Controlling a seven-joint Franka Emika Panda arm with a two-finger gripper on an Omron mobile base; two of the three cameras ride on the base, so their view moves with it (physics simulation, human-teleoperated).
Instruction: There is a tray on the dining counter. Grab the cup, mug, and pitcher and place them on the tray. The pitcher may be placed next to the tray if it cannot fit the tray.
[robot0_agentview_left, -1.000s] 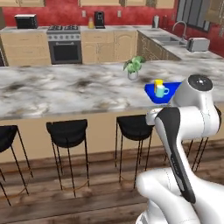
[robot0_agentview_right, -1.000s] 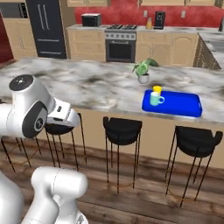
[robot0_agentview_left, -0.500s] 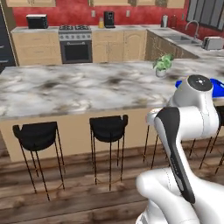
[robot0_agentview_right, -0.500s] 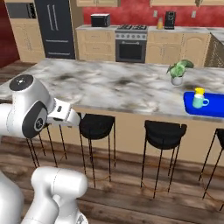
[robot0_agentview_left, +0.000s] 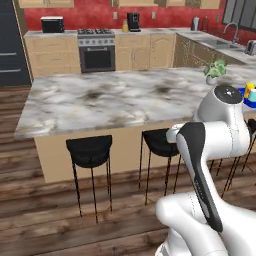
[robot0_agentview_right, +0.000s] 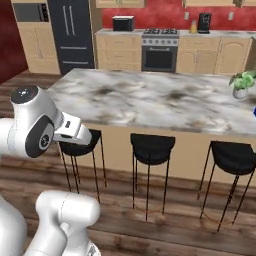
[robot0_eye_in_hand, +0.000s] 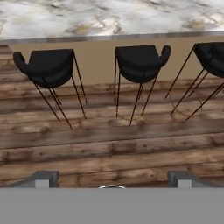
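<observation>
Facing the dining counter (robot0_agentview_left: 115, 97), no writing is legible.

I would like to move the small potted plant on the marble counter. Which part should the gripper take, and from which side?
Probably the white pot, around its round wall, coming level from the side. The leaves spread over its top and would hinder a grasp from above; the pot stands upright with bare counter beside it.

The tabletop (robot0_agentview_left: 115, 97) is polished grey-white marble with brown veining over a matt tan base. Black stools (robot0_eye_in_hand: 140, 61) stand on thin metal legs. The floor (robot0_eye_in_hand: 109, 144) is rough brown wood planks.
</observation>
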